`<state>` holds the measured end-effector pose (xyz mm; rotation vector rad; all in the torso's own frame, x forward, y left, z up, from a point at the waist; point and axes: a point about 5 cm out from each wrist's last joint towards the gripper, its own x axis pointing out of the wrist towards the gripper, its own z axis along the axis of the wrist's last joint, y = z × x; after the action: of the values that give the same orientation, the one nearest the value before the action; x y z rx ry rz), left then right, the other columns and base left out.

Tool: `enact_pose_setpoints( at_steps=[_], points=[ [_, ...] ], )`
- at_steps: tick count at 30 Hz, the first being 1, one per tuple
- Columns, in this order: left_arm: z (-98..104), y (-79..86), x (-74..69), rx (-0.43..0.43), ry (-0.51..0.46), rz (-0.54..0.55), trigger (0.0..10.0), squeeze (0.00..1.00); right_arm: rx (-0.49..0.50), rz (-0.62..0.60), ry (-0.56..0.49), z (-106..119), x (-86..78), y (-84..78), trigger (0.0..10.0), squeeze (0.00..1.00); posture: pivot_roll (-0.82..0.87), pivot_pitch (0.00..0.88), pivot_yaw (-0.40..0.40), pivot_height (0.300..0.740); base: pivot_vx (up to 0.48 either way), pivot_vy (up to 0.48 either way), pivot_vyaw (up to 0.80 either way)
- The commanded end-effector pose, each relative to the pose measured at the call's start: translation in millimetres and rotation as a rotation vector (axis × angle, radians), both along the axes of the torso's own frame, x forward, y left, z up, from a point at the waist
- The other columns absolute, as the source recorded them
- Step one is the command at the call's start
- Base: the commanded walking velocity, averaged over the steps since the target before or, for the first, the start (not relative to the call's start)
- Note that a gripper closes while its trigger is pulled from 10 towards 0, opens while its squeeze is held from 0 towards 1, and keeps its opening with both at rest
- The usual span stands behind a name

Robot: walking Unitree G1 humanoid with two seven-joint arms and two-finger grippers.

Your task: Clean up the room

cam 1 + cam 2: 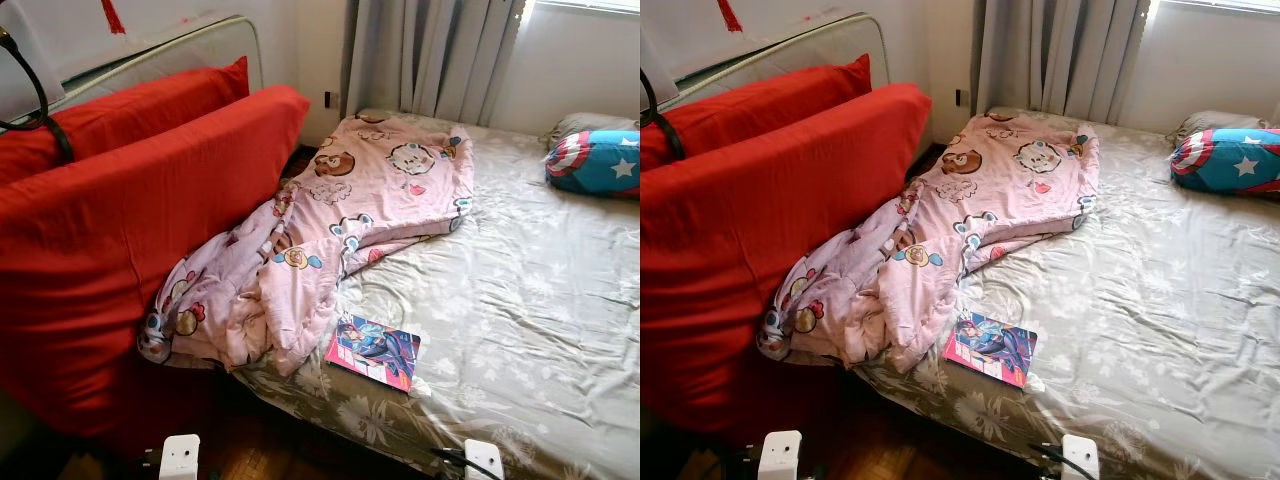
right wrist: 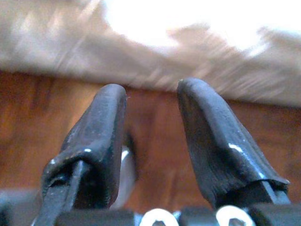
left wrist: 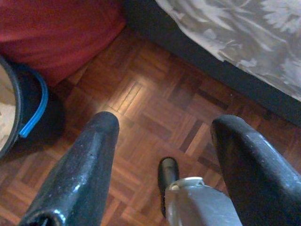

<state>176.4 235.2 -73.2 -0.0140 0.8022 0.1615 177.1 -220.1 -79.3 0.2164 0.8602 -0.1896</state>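
Note:
A crumpled pink cartoon-print blanket [image 1: 330, 230] lies across the left side of the bed and spills over its edge. A colourful comic book [image 1: 373, 352] rests on the grey floral sheet [image 1: 520, 300] near the bed's front edge. A Captain America pillow [image 1: 596, 162] sits at the head, on the far right. My left gripper [image 3: 164, 127] hangs open above the parquet floor [image 3: 141, 103], with nothing between its fingers. My right gripper [image 2: 151, 94] is open too, low beside the bed's edge, and it holds nothing.
Big red cushions [image 1: 120, 250] lean upright against the bed's left side. Grey curtains [image 1: 430, 55] hang behind the bed. A dark bucket with a blue handle [image 3: 23, 113] stands on the floor by the red cushion, near my left gripper.

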Motion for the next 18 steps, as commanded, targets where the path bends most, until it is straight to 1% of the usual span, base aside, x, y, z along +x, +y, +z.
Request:
enact_pose_setpoints(
  at_steps=[1, 7, 14, 16, 17, 18],
  points=[
    [-5.0, -1.7, -8.0, -0.022, 0.040, 0.008, 10.0, 0.00, 0.023, -0.008, 0.000, -1.6, -1.7, 4.3, 10.0, 0.00, 0.09, 0.000, -0.078, 0.740, 0.000, 0.000, 0.00],
    [-3.8, 2.7, -7.4, -0.011, 0.039, 0.020, 10.0, 0.00, 0.025, 0.022, 0.018, -4.4, -5.7, 9.0, 10.0, 0.00, 0.09, 0.000, -0.083, 0.740, 0.000, 0.000, 0.00],
    [-4.0, 7.0, -10.9, -0.013, 0.042, 0.018, 10.0, 0.00, 0.033, 0.021, 0.021, -5.6, -9.4, 7.8, 10.0, 0.00, 0.08, 0.000, -0.074, 0.740, 0.000, 0.000, 0.00],
    [-2.0, 10.9, -10.7, -0.009, 0.021, 0.019, 10.0, 0.00, 0.039, 0.012, 0.007, -4.4, -7.2, 7.7, 10.0, 0.00, 0.08, 0.000, -0.074, 0.740, 0.000, 0.000, 0.00],
    [0.8, 10.9, -6.1, 0.000, -0.007, 0.012, 10.0, 0.00, 0.045, 0.014, -0.006, -3.2, -4.7, 8.4, 10.0, 0.00, 0.09, 0.000, -0.077, 0.740, 0.000, 0.000, 0.00],
    [0.8, 10.9, -6.1, 0.000, -0.007, 0.012, 10.0, 0.00, 0.045, 0.014, -0.006, -3.2, -4.7, 8.4, 10.0, 0.00, 0.09, 0.000, -0.077, 0.740, 0.000, 0.000, 0.00]
  ],
)
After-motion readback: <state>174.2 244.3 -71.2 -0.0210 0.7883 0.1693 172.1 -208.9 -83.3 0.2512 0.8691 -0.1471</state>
